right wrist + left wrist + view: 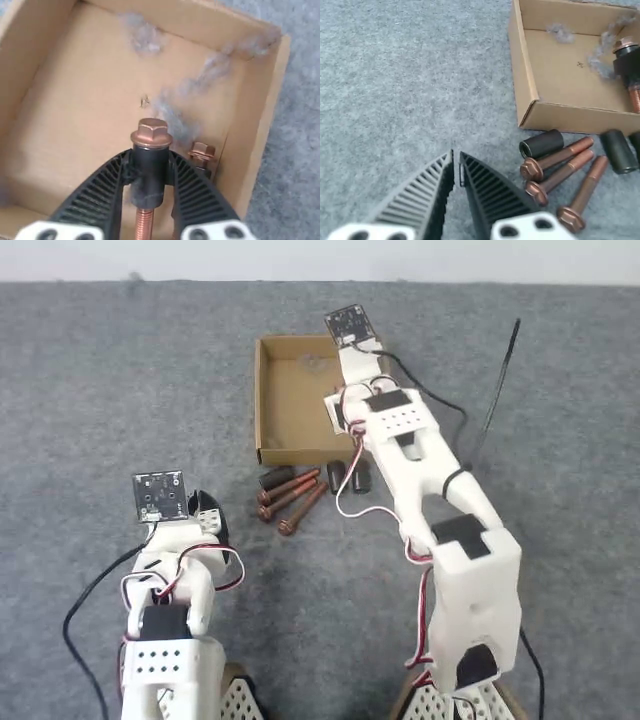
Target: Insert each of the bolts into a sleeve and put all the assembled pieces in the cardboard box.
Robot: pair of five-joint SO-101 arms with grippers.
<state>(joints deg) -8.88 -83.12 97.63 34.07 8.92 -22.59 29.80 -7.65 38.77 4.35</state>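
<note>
My right gripper hangs over the cardboard box, shut on an assembled piece: a copper bolt inside a black sleeve. A second assembled piece lies in the box against its wall. My left gripper is shut with nothing in it, low over the carpet and a short way from the loose parts. Three loose copper bolts lie side by side in front of the box. One black sleeve lies by the bolt heads and two more sleeves lie beyond the bolts.
Grey carpet covers the table. Tufts of grey fluff lie on the box floor. In the high view the box sits at the back centre, with the bolts and sleeves just in front of it.
</note>
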